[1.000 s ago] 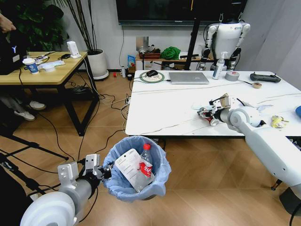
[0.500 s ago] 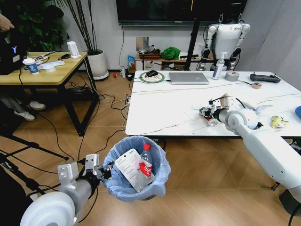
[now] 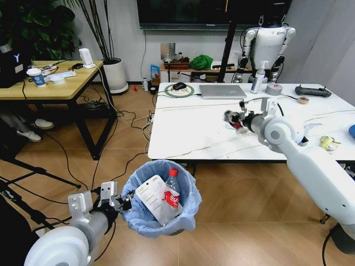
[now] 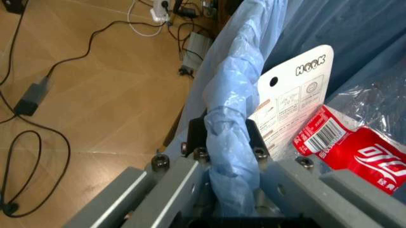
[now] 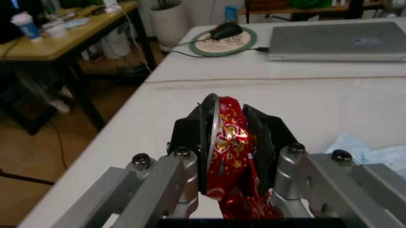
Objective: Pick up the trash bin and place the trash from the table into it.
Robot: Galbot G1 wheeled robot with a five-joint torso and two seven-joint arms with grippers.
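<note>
Right claw (image 5: 229, 142) pinches a red wrapper (image 5: 229, 156) above the table (image 3: 188, 133) — left claw (image 4: 225, 142) (low) grips the trash bin (image 3: 161, 197) rim.

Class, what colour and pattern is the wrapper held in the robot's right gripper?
Shiny red with small gold markings; the snack wrapper shows best in the right wrist view.

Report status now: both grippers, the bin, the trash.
Left gripper shut on trash bin rim, beside table. Right gripper shut on red wrapper, lifted over table. Path to bin open.

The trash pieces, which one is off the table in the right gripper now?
The red snack wrapper, pinched in the right gripper; the yellow wrapper lies on the table.
</note>
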